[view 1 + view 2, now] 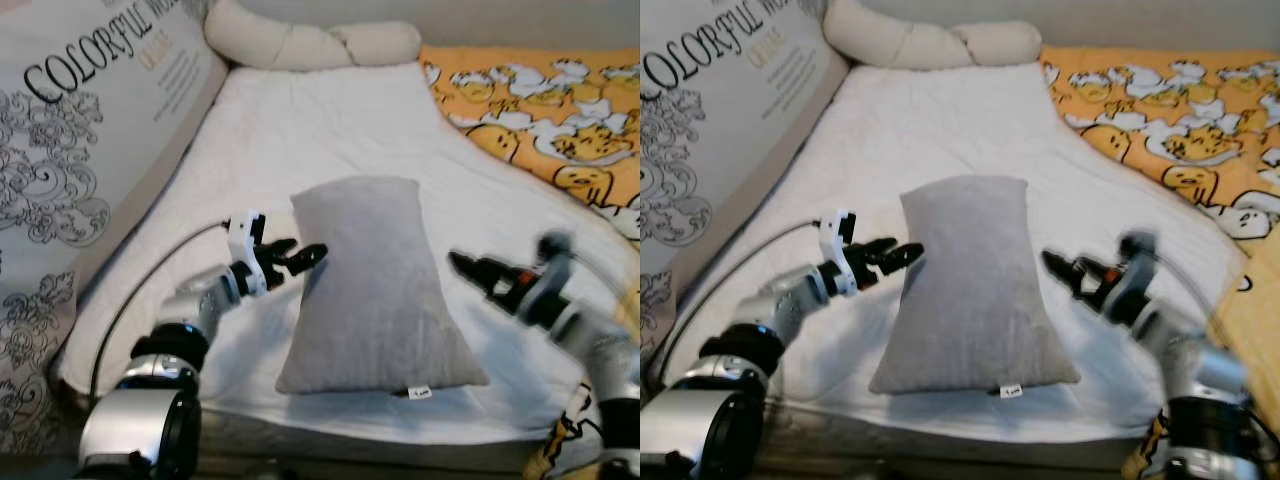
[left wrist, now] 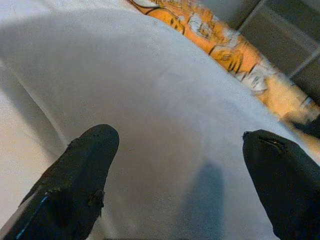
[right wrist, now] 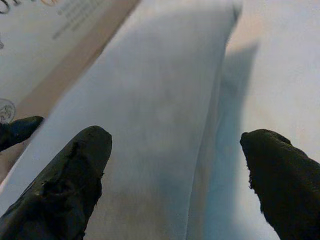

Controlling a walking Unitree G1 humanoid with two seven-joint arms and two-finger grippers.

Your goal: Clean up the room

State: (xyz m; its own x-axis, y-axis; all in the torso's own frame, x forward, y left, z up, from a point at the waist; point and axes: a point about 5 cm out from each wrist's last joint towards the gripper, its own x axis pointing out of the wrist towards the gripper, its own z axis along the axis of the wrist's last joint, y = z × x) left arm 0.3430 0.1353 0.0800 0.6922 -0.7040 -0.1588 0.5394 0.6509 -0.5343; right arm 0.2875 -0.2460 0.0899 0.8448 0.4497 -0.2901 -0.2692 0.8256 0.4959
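— Nearest you in the head view?
— Silver arms at the near edge. Your left gripper [image 1: 305,255] has its tips at the grey pillow's [image 1: 370,285] left edge; your right gripper [image 1: 470,268] hangs just right of it, blurred.
— Where's the pillow?
— Lengthwise on the white mattress [image 1: 300,130], near end toward you. A printed cushion [image 1: 70,150] stands left, an orange blanket [image 1: 560,110] lies far right, a cream bolster [image 1: 300,42] at the far end.
— Left wrist view?
— Fingers [image 2: 75,175] spread wide, pillow between them, nothing gripped.
— Right wrist?
— Fingers [image 3: 65,185] likewise apart, facing the pillow's side.
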